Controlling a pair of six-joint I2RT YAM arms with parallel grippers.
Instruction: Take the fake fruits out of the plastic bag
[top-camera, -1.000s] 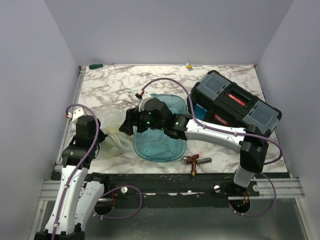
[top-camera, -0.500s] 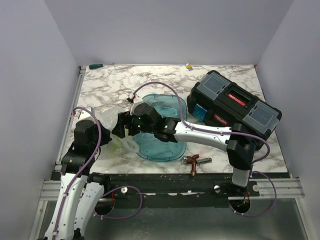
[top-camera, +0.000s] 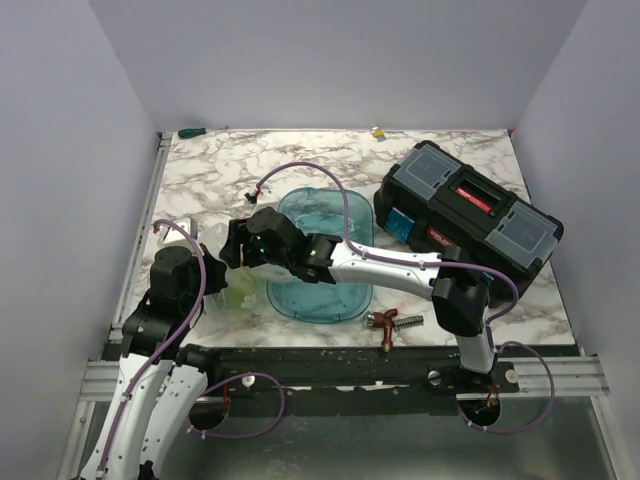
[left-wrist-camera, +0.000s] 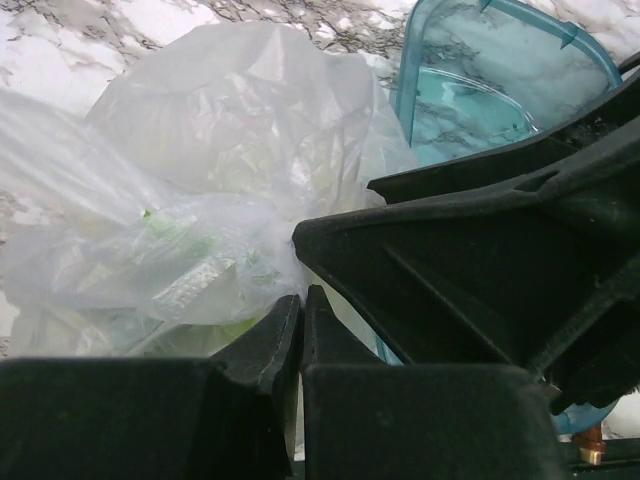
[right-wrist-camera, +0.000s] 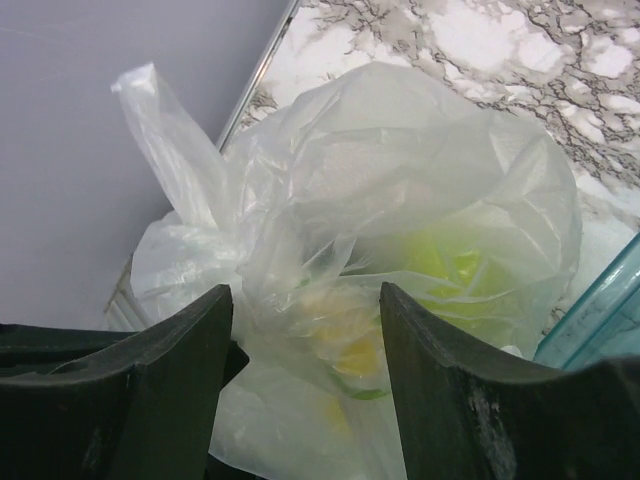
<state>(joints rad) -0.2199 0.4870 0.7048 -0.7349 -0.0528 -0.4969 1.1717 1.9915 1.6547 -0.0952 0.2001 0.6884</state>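
**Fruits in the bag, both grippers at it**

The plastic bag lies at the near left of the table, just left of the teal tray. The fake fruits show yellow-green through it. The left gripper is pinched shut on a gather of film. The right gripper stands jaws apart, astride the bulge. I'd guess limp, slippery film and light, hard fruits, so take a loose fold.

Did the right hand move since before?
Yes. The right hand slid left, off the teal tray, toward the plastic bag.
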